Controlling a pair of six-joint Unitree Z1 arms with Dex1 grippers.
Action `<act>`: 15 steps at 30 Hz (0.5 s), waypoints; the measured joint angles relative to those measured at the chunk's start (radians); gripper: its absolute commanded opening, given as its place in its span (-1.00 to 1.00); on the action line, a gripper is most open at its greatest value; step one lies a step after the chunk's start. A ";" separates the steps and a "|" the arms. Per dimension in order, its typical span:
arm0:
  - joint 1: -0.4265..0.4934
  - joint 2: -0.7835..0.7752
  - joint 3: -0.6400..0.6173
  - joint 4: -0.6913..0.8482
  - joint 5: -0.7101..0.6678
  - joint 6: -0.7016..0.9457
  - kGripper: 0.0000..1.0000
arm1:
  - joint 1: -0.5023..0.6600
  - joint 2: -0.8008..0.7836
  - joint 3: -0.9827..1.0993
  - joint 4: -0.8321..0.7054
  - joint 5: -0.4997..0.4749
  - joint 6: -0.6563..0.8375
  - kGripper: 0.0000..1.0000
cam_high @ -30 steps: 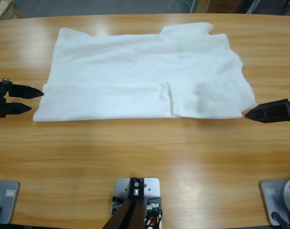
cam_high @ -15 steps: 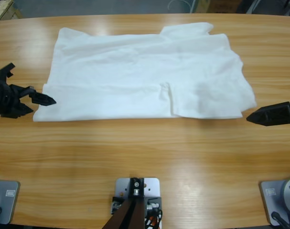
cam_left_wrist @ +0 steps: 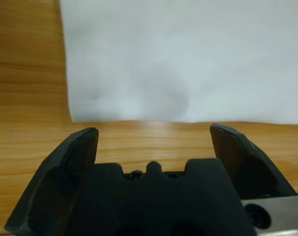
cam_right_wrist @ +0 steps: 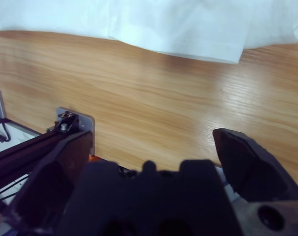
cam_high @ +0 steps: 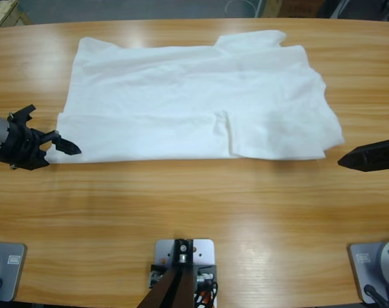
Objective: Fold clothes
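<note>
shirt: white t-shirt [cam_high: 194, 106] spread flat across the far half of the table [cam_high: 200, 205], long axis running left to right, partly folded, one flap lapped over near the middle of the near edge.
left gripper: left gripper [cam_high: 61, 144] down at the shirt's near-left corner, tip just at the hem; in the wrist view [cam_left_wrist: 153, 140] jaws spread wide, nothing between them, white cloth edge dead ahead and just beyond the tips.
right gripper: right gripper [cam_high: 351, 158] raised at the right edge, just off the shirt's near-right corner, not touching; in the wrist view [cam_right_wrist: 153, 147] jaws parted wide and empty, cloth edge well up ahead across bare wood.
nearer: left, clearly; right has a gap to close.
next move, as a guess: pinching both near corners, then carrying the near edge away over the body.
surface: smooth glossy wood, thin cloth lying flat on it, so a slide under the hem probably needed.
room: plenty of bare table in front.
</note>
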 measured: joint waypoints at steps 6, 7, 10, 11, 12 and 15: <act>0.011 0.002 0.005 0.000 0.001 -0.023 0.76 | -0.029 0.000 0.000 0.000 0.010 -0.018 0.99; 0.012 0.003 0.008 0.000 0.001 -0.026 0.76 | -0.032 0.000 0.000 0.000 0.012 -0.020 0.99; 0.017 0.007 0.017 0.000 0.004 -0.042 0.76 | -0.034 0.000 0.000 0.000 0.016 -0.024 0.99; 0.023 0.009 0.021 0.000 0.005 -0.051 0.76 | -0.034 0.000 0.000 0.000 0.016 -0.025 0.99; 0.029 0.011 0.025 0.000 0.006 -0.060 0.76 | -0.034 0.000 0.000 0.000 0.018 -0.026 0.99; 0.041 0.020 0.030 0.000 0.014 -0.075 0.76 | -0.035 0.000 0.000 0.000 0.020 -0.027 0.99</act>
